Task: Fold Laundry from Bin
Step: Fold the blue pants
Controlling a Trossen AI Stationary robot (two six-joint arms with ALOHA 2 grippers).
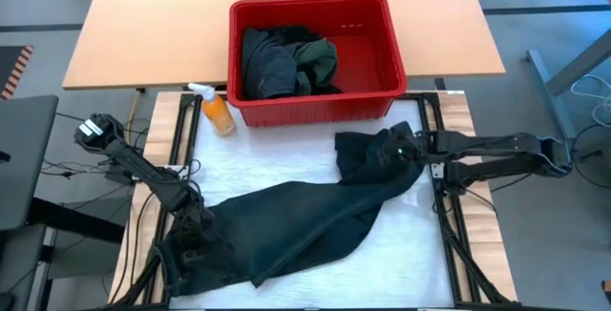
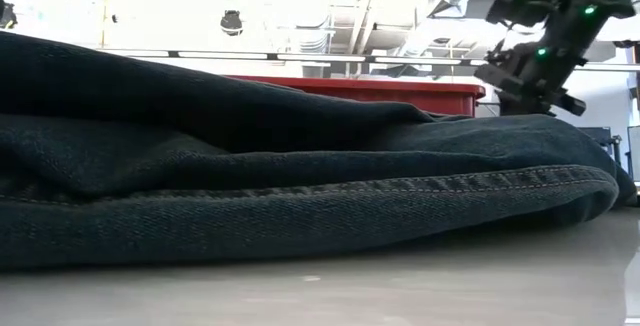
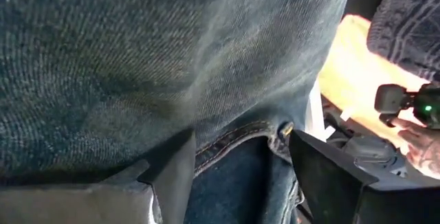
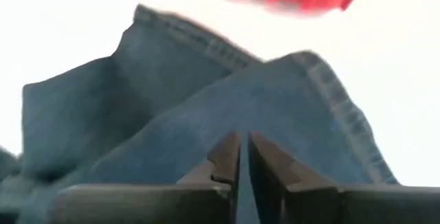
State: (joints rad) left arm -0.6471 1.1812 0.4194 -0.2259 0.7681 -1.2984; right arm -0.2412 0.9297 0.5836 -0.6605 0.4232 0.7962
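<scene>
High view: dark jeans (image 1: 305,225) lie spread on the white mat (image 1: 286,158), their long axis running diagonally from the near left corner to the far right. The red bin (image 1: 315,58) stands beyond them at the table's far edge, with more laundry (image 1: 286,63) inside and an orange bottle (image 1: 218,111) just beside its left corner. The left claw (image 1: 191,220) sits at the jeans' left end, the right claw (image 1: 406,149) at their right end, so each arm is nearest its own end. Bare mat shows between jeans and bin and along the near right.

Low view: the jeans' stitched hem fills the foreground, lying flat; the bin's rim shows behind, and the right arm hangs above the far right end.

Left wrist view: the left claw's fingers (image 3: 172,172) stand wide apart, with denim and a seam between them, not pinched.

Right wrist view: the right claw's fingers (image 4: 223,159) are nearly together with a thin gap, holding nothing, above a folded denim corner; the bin lies beyond.
</scene>
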